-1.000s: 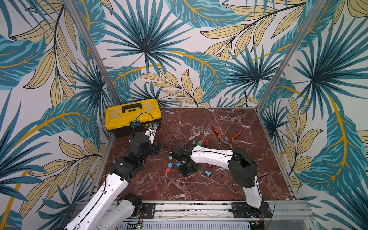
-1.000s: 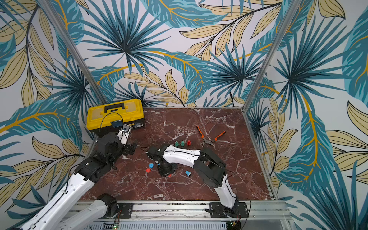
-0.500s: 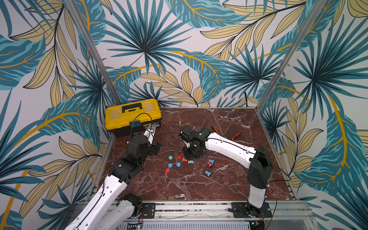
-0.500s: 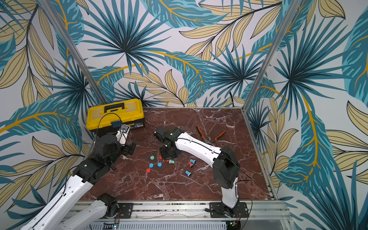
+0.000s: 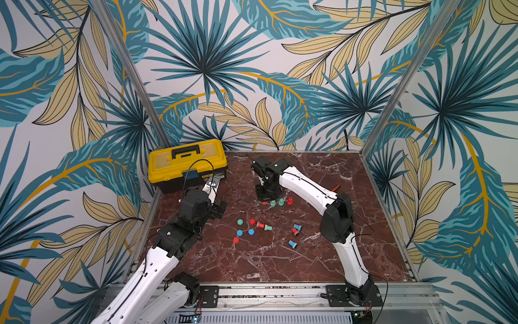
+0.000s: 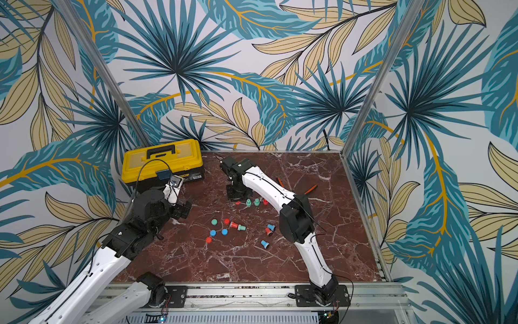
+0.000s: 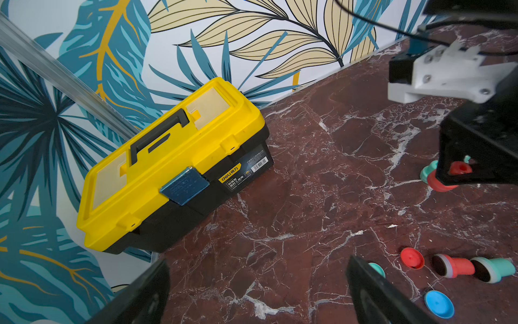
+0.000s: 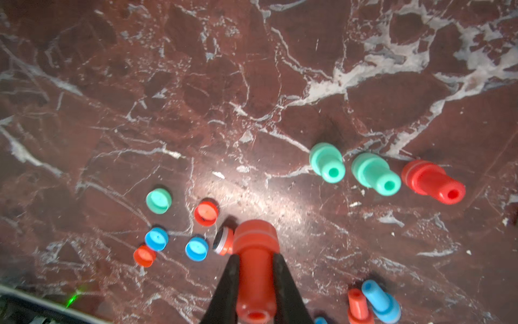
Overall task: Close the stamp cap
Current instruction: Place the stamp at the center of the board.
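Note:
My right gripper (image 8: pixel 255 258) is shut on a red stamp (image 8: pixel 255 269), gripped round its narrow stem. The stamp's wide end is red all round and points down at the table. In both top views this gripper (image 5: pixel 266 196) (image 6: pixel 237 197) hangs just left of a row of three upright stamps: two green (image 5: pixel 272 203) (image 5: pixel 281 202) and one red (image 5: pixel 290 200). Loose caps (image 5: pixel 240 222) (image 8: pixel 206 213) lie nearer the front. Beside them lie an uncapped red stamp (image 5: pixel 260 225) and an uncapped green stamp (image 7: pixel 493 270). My left gripper (image 5: pixel 218 209) (image 7: pixel 258 291) stands open over bare table, near the toolbox.
A yellow toolbox (image 5: pixel 187 164) (image 7: pixel 168 168) sits shut at the back left corner. Orange-handled pliers (image 6: pixel 311 189) lie behind my right arm. Three more stamps (image 5: pixel 294 231) lie right of the caps. Patterned walls close in the back and both sides.
My right gripper has risen from among the loose caps and moved toward the back with the red stamp, ending beside the upright row. The left arm has barely shifted.

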`<state>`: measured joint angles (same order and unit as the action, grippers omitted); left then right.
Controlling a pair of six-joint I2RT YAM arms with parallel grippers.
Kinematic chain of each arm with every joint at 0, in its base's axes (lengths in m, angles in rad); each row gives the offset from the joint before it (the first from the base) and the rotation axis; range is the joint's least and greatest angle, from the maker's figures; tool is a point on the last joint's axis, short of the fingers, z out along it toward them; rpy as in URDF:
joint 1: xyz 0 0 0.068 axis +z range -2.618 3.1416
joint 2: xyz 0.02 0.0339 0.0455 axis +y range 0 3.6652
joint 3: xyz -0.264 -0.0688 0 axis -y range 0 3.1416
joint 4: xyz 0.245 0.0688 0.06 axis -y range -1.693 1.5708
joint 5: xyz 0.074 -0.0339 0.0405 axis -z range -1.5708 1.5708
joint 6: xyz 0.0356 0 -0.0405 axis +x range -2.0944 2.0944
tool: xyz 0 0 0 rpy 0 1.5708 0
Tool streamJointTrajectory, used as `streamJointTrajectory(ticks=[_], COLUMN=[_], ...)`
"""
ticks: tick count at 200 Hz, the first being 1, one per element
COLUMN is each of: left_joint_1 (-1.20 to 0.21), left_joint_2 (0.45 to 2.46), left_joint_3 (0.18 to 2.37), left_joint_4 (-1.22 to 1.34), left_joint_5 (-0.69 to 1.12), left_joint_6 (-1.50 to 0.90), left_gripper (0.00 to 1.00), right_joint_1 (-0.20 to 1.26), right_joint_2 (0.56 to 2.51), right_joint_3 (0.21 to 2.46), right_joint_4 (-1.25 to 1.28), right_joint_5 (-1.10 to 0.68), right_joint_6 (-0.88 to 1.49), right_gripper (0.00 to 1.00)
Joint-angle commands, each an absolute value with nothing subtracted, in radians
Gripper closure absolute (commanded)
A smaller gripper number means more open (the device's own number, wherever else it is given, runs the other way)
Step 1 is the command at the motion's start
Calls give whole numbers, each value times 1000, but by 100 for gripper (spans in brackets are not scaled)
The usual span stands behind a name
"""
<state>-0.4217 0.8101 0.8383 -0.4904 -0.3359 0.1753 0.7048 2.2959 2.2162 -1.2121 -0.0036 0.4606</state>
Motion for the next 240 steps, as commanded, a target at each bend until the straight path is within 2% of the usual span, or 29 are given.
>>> streamJointTrajectory(ticks=[1, 68, 113, 203, 240], left_joint_1=[-415, -415, -415, -416, -416], left_joint_2=[808, 821, 820, 819, 819], left_joint_3=[841, 842, 842, 841, 841], left_joint_4=[-481, -480, -480, -480, -480], left_joint_5=[-330, -328, -331, -337, -335], left_joint_6=[177, 176, 178, 180, 180], left_gripper=[0, 0, 0, 0, 0], right_joint_1=[695, 688, 681, 678, 674], right_joint_2=[2361, 2508, 2541, 2560, 2556], right_joint_3=[2288, 2364, 2365, 2364, 2363], right_joint_4=[-1278, -1254, -1234, -1198, -1202], right_joint_5=[20, 38, 61, 62, 60], right_joint_6=[430, 421, 413, 408, 405], right_gripper=[100, 97, 91, 87, 78])
